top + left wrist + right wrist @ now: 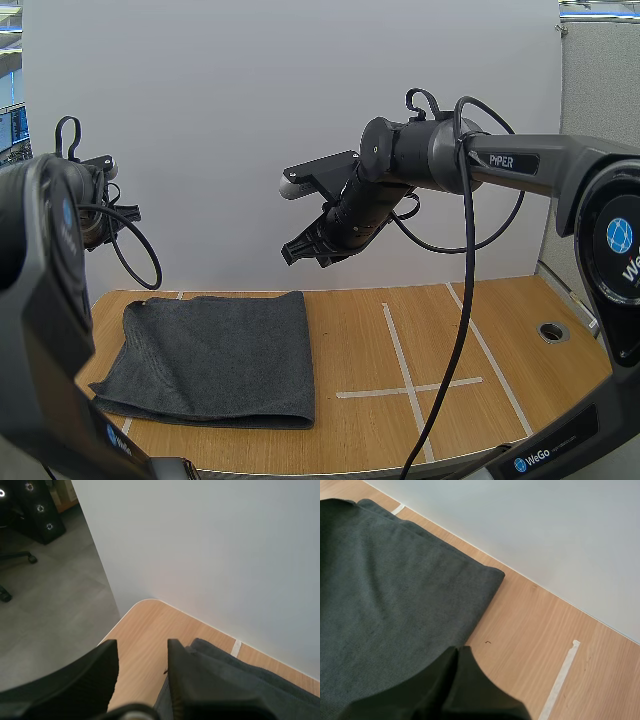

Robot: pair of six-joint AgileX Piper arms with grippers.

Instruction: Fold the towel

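Fingers (87, 682) of the left gripper (141, 649) are held apart with nothing between them, high up and to the left of the towel's far left corner. The towel (215, 355) lies flat on the table (350, 440) and looks doubled over, with a rounded fold along its right edge. The right gripper (300, 248) hangs high, above and just right of the towel's far right corner. Its fingers are pressed together into one empty wedge.

The cloth is touched by neither gripper, so one fold is judged to be made and the grippers to stand clear of it. If a further fold is wanted, the right gripper would have to be opened, both lowered to an edge, and that edge pinched and carried across.

Stacked layers along the towel's far edge are brought out by the right wrist view. The right arm's height over the towel is given by the high view, and the gap between the left fingers by the left wrist view.
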